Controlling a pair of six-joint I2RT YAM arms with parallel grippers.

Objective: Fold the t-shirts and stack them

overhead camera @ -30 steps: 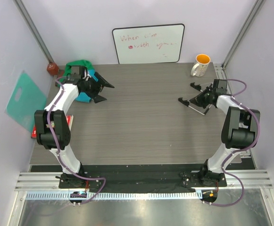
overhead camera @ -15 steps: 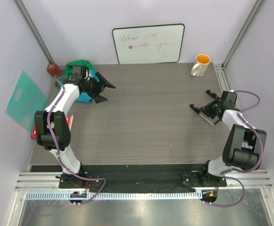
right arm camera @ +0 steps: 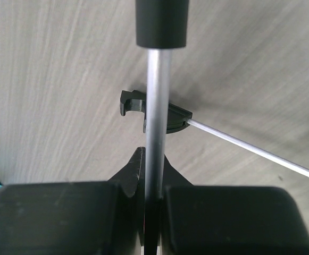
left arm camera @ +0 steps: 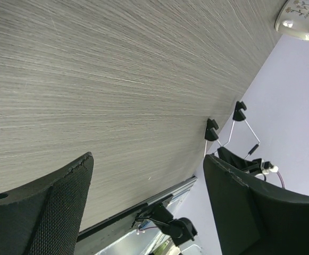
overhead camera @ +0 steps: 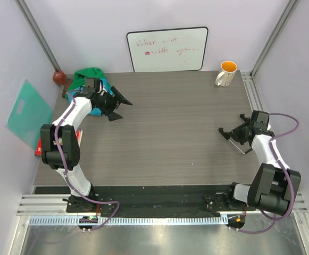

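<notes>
The green t-shirt (overhead camera: pixel 88 74) lies bunched at the table's back left corner. The turquoise-blue t-shirt (overhead camera: pixel 95 110) shows beside it, mostly hidden under my left arm. My left gripper (overhead camera: pixel 121 109) is open and empty just right of the shirts, and its wrist view (left arm camera: pixel 148 159) shows mostly bare table between the jaws. My right gripper (overhead camera: pixel 248 134) is shut on the thin rod of a metal wire stand (overhead camera: pixel 233 139) with black tips, near the table's right edge. The rod (right arm camera: pixel 158 106) runs straight between the closed fingers. Only a sliver of the shirts shows at the left edge of the right wrist view.
A whiteboard (overhead camera: pixel 167 49) leans on the back wall. A white mug with an orange inside (overhead camera: pixel 227 73) stands at the back right. A mint-teal plastic sheet (overhead camera: pixel 27 111) leans on the left wall, with a red flat object (overhead camera: pixel 40 149) below it and a small brown-red object (overhead camera: pixel 58 77) in the back left corner.
My right gripper has carried the wire stand right and toward the near edge. My left gripper has shifted slightly toward the near edge, still open beside the shirts.
</notes>
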